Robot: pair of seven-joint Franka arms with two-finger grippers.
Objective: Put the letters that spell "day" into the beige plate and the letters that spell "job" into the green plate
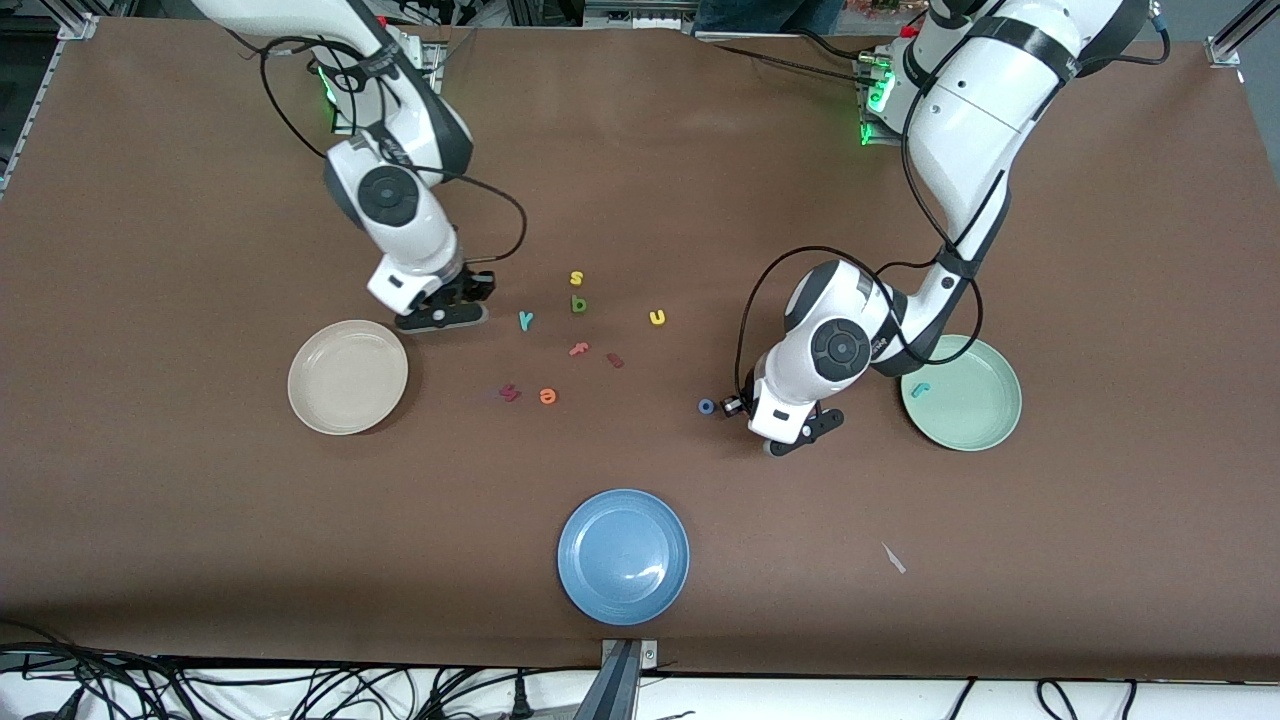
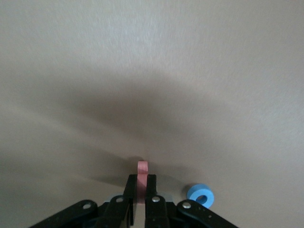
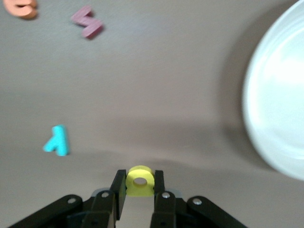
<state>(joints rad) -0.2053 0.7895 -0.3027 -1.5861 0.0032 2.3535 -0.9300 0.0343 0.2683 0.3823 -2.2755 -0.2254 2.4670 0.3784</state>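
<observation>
On the brown table (image 1: 150, 480), the beige plate (image 1: 347, 377) lies empty; the green plate (image 1: 975, 405) holds a teal hook letter (image 1: 919, 389). Beside the beige plate, the right gripper (image 3: 139, 190) pinches a yellow letter (image 3: 139, 181). Near the blue "o" (image 2: 201, 194), the left gripper (image 2: 141, 190) clamps a pink letter (image 2: 142, 178).

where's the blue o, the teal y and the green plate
blue o (image 1: 707, 406), front view, on its ring
teal y (image 1: 526, 320), front view, on its stem
green plate (image 1: 975, 420), front view, on bare floor of the plate
</observation>
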